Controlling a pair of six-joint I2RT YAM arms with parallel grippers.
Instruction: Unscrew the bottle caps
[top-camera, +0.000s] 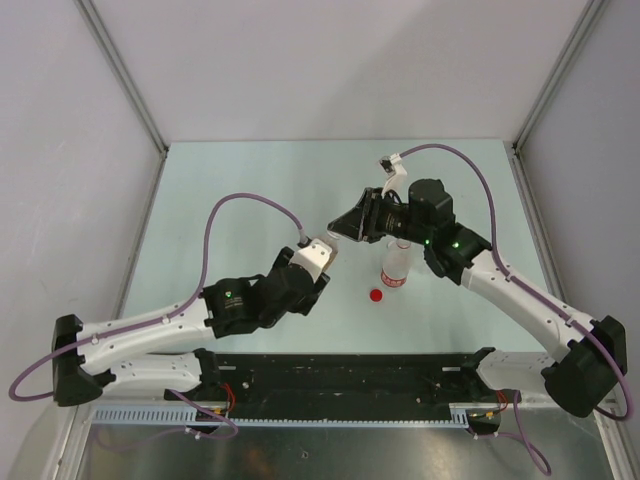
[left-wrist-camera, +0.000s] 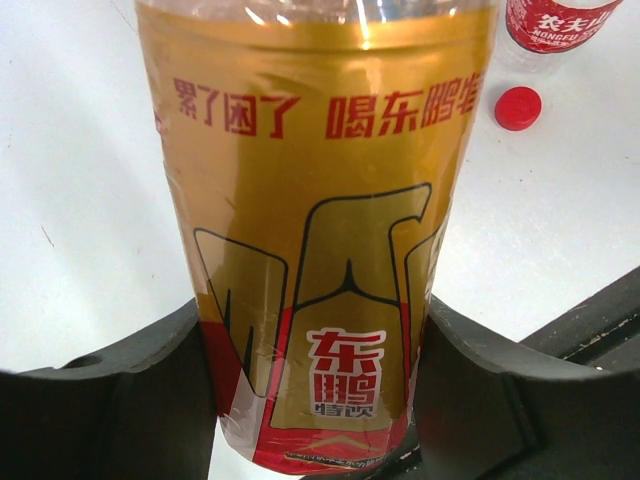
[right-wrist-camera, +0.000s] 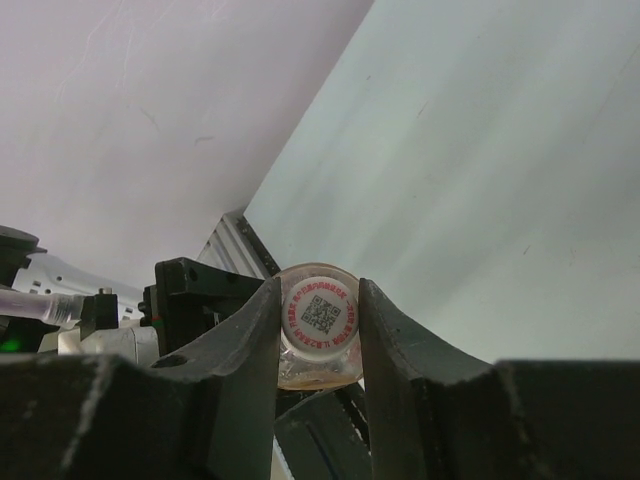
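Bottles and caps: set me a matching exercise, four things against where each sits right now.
1 amber bottle
2 white cap
3 red cap
4 red-labelled bottle

a lying loose on the table
b between the right jaws
c standing free on the table
d between the left jaws

Pairs: 1-d, 2-b, 3-a, 4-c

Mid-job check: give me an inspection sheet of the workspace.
Surface: pale green table, no spills seen.
Job's things: amber plastic bottle with a gold label, white round plastic cap on its neck; clear plastic bottle with a red-and-white label upright, small red round plastic cap lying beside it.
Clutter: nothing seen.
Grippers: left gripper, jaws shut on the amber bottle; right gripper, jaws shut on the white cap.
Cables: purple cables arch above both arms.
Surroundings: grey walls.
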